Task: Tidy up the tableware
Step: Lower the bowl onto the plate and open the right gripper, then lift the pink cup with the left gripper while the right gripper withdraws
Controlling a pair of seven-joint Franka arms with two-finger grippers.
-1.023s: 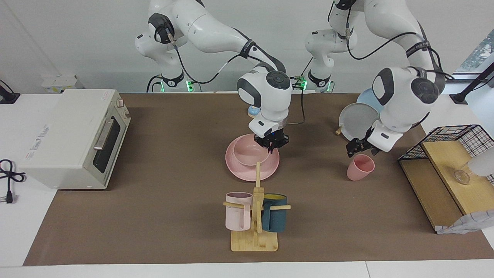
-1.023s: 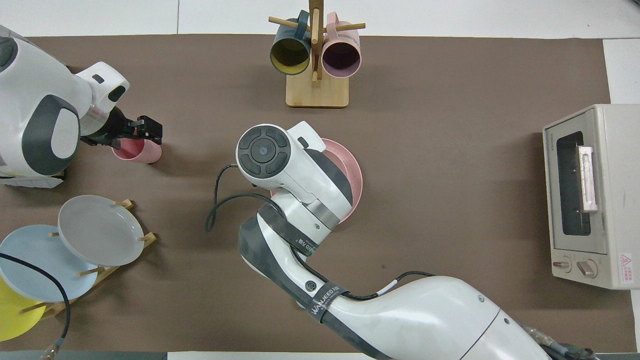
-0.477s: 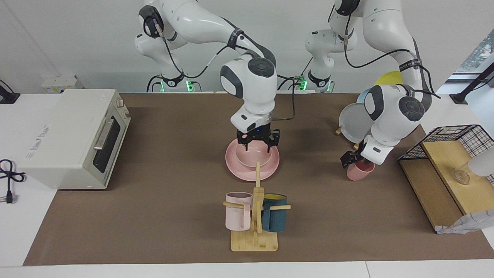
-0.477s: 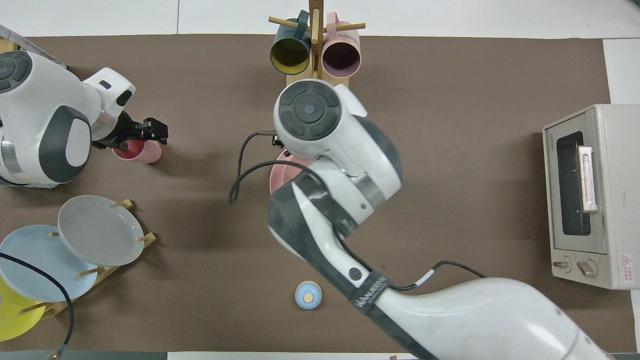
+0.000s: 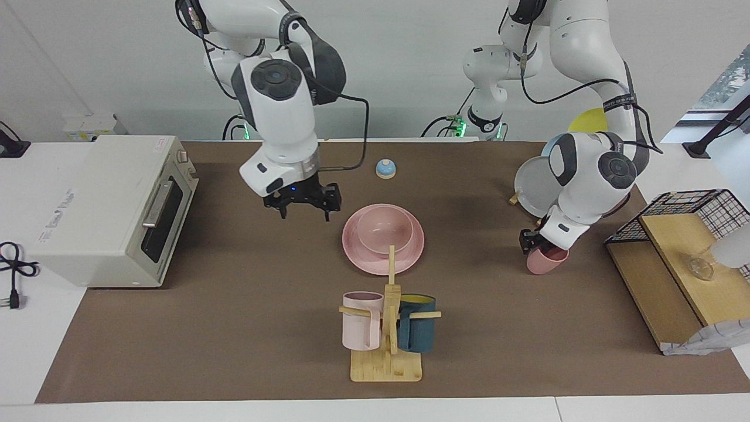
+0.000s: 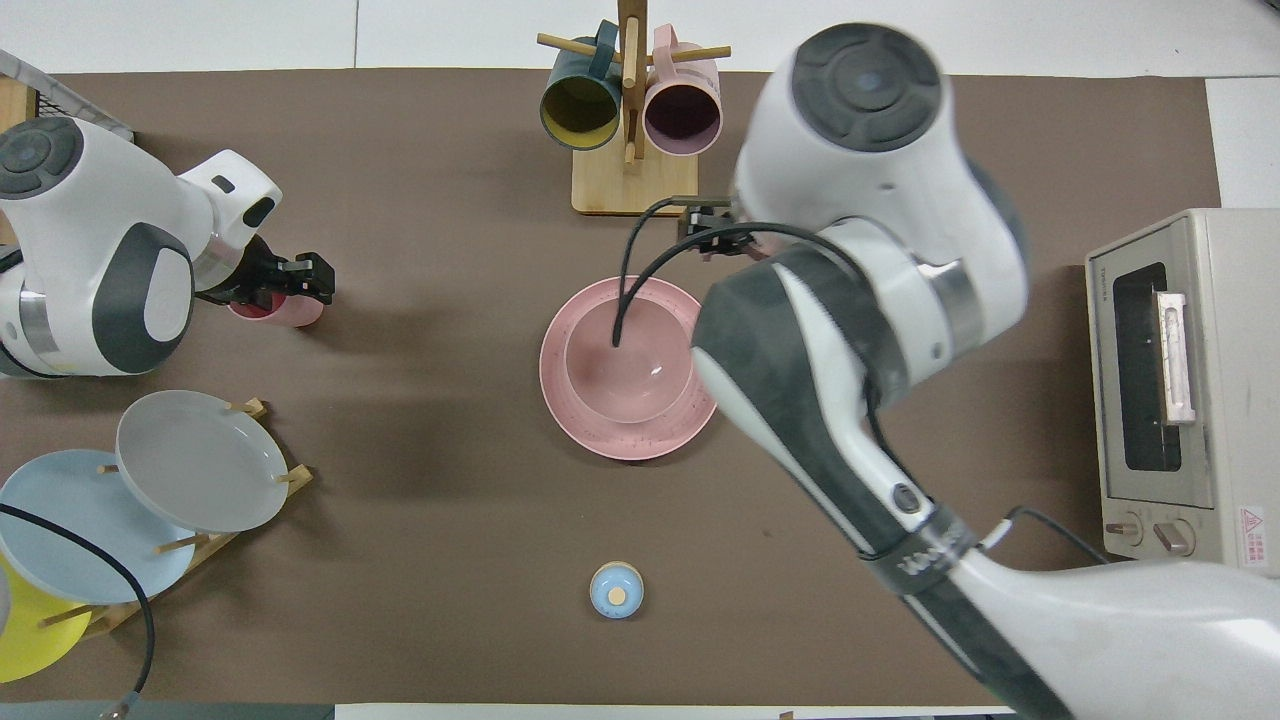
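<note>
Bowl (image 5: 383, 229) on plate (image 5: 357, 255) – right gripper (image 5: 303, 201) spread, raised over mat beside them. Left gripper (image 5: 534, 244) at cup (image 5: 545, 262) rim – grip cannot be told.

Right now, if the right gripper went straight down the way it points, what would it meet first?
Probably only the bare brown mat: the right gripper hangs open, pointing down beside the pink plate, toward the toaster oven. Depth is uncertain.

My desk (image 5: 246, 328) wears a matt brown cloth-like mat. The pink plate (image 5: 410, 258), bowl (image 5: 384, 231) and cup (image 5: 542, 262) look matt and smooth, like ceramic. The mug stand (image 5: 387, 366) is pale bare wood. The toaster oven (image 5: 105, 205) has a dull cream metal shell. My arm casings are glossy white plastic.
</note>
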